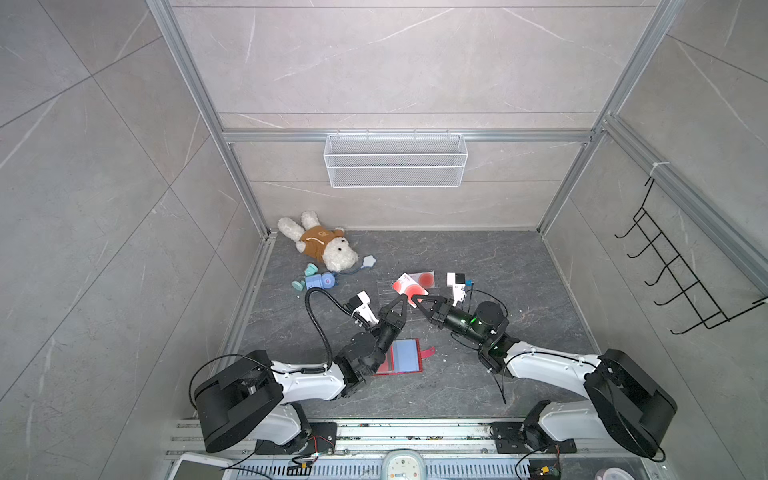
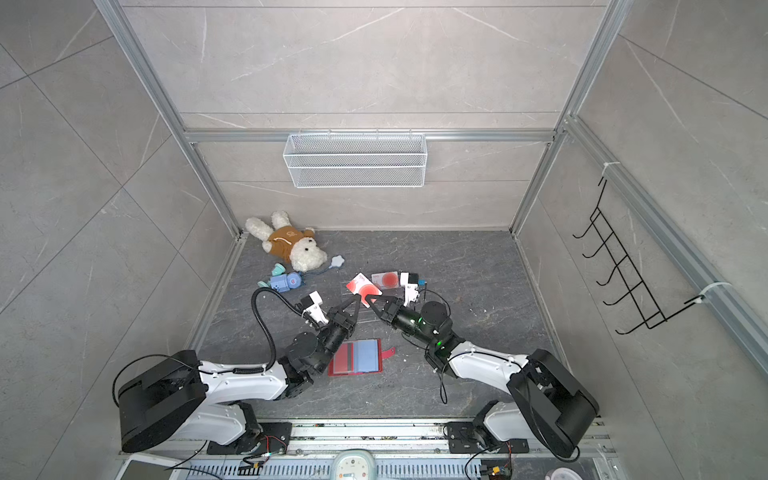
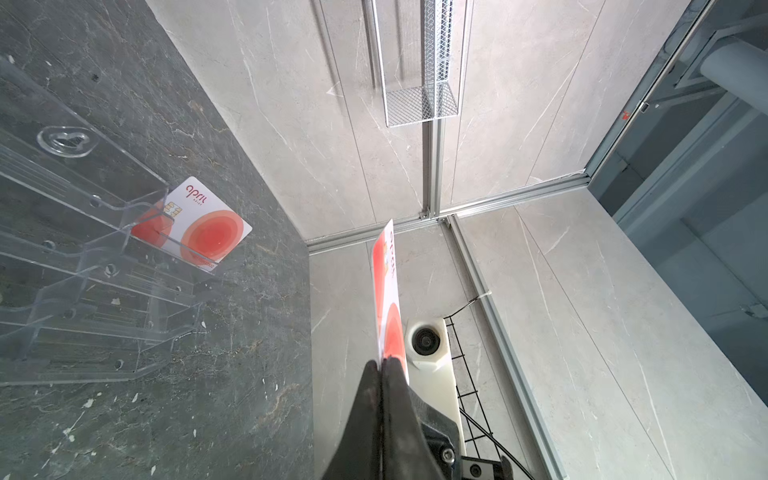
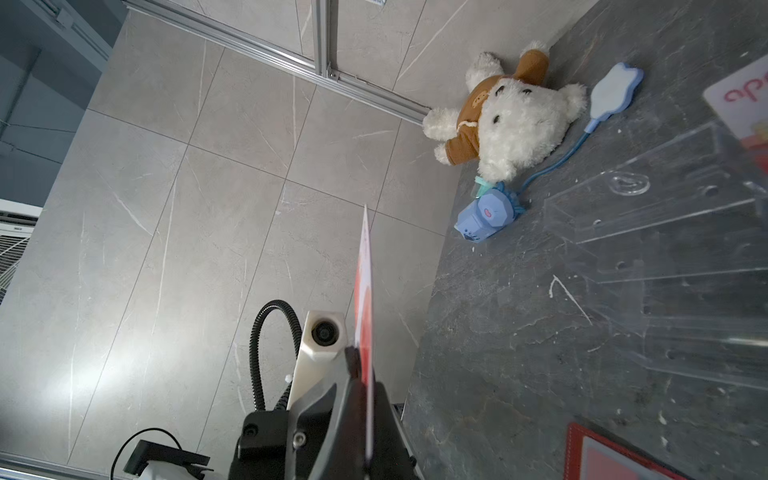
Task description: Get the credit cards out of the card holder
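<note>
Left hand [image 1: 403, 296] and right hand [image 1: 415, 300] are both clamped on one credit card [image 1: 409, 288], held clear above the worktop [image 1: 498, 270]; the card holder [image 1: 405, 356] lies open at their six o'clock. I'd release just one hand, slowly, keeping the card level, or it twists loose.

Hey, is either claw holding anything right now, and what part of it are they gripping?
Yes: the left claw and the right claw are both shut on one thin white card with a red-orange circle, pinching the edge nearest the robot.
</note>
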Tool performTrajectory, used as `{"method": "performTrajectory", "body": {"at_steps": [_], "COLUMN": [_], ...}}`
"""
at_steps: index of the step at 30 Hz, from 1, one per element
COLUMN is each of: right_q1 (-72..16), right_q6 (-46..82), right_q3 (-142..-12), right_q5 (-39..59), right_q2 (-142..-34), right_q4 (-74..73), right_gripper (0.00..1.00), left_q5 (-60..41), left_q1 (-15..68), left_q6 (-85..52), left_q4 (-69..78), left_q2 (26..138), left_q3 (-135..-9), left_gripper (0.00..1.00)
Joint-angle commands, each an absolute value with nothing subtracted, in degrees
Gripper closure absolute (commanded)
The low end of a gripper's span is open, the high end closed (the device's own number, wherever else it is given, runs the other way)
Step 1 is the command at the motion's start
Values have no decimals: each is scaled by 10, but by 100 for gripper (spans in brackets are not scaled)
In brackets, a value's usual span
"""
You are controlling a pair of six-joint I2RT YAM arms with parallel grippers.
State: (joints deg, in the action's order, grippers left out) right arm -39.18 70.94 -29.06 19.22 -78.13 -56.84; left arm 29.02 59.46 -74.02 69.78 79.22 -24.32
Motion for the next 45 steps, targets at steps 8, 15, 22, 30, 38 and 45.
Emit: {"method": "performTrajectory", "body": {"at_steps": [8,15,22,30,38,45], "right_q1": [-379,-378,-377,-378,-378,-379], "right_q6": [587,390,251,158,60,-22], "right_q3": [-304,-363,-392,-383,-354,-288], "right_q5": [233,225,221,219,259,305], "right_q2": [-710,-642,-611,-586,-572,-525], "right_q4": [-390,-132,-22,-2,-23,-94], "right_gripper": [100,100,100,100,100,100], "left_q5": [291,273,205,103,-84,-257], "left_q1": [600,597,575,544,508,449], "left_q6": [-673,-562,-418,-235,-20,111], "left_q4": [678,319,63,-152,-309,-384], "left_q2": [729,559,468,468,550,626], "left_q3": [-235,-296,-394,-522,-647,-724], "left_gripper": [33,19,14,13,15,22]}}
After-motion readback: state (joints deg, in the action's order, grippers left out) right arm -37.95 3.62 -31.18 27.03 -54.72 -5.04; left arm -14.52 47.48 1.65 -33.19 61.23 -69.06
